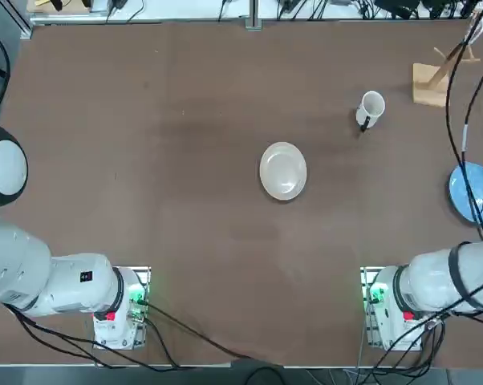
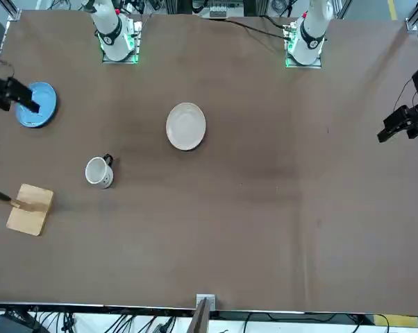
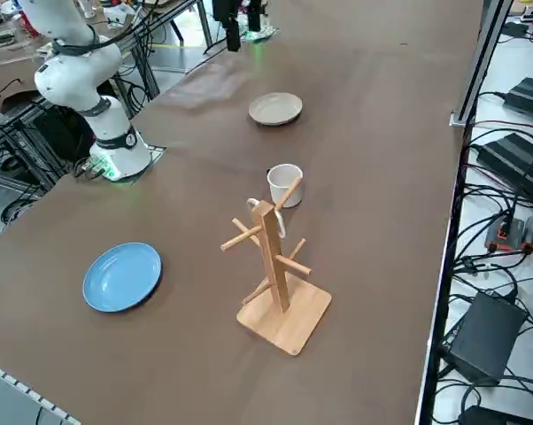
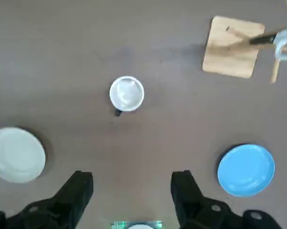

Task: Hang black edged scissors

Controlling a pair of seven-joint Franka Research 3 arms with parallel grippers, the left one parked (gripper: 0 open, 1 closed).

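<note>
The black edged scissors [image 3: 280,226] show as a pale sliver hanging on a peg of the wooden rack [image 3: 271,257], near its top. In the right wrist view the scissors [image 4: 281,40] sit at a peg tip above the rack's base [image 4: 229,47]. My right gripper [image 4: 131,191] is open with nothing between its fingers, held high above the table. It hangs over the blue plate [image 2: 37,104] in the front view, where the gripper [image 2: 21,98] is well apart from the rack [image 2: 30,208].
A white mug with a dark handle [image 1: 371,106] stands on the table between the rack [image 1: 431,80] and a beige plate [image 1: 283,170] at the table's middle. The blue plate [image 1: 472,191] lies near the right edge. Cables hang from my right arm over that side.
</note>
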